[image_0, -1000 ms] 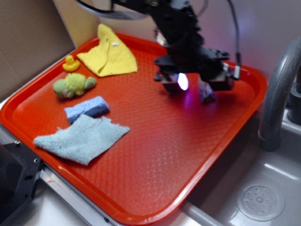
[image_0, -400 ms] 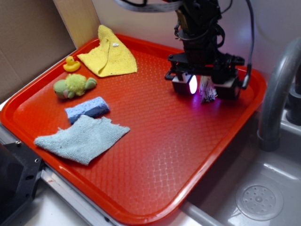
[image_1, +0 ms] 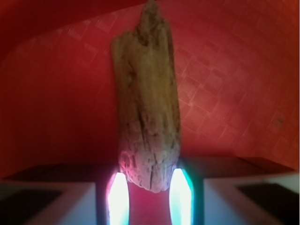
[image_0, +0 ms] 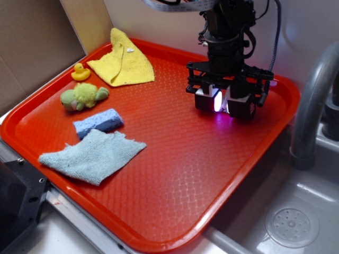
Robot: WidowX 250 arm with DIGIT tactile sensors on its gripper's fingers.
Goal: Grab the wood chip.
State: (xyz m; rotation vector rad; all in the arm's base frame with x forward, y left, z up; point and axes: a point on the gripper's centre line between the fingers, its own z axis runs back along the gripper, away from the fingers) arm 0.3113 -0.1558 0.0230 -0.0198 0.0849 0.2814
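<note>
One wood chip (image_1: 147,101) clamped in pincer (image_1: 147,194), over one red tray (image_0: 175,174).

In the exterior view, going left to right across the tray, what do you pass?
Rubber duck → blue sponge → yellow cloth → gripper over the wood chip → grey faucet beside the red tray.

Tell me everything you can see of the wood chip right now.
The wood chip is a rough, oblong sliver of brown-grey, bark-like wood with dark streaky grain and small cracks. In the wrist view it runs lengthwise away from the camera, its near end sitting between the two glowing pads of the tool, which stand close on either side. Behind it is the red tray. In the exterior view the tool hides it almost entirely.
</note>
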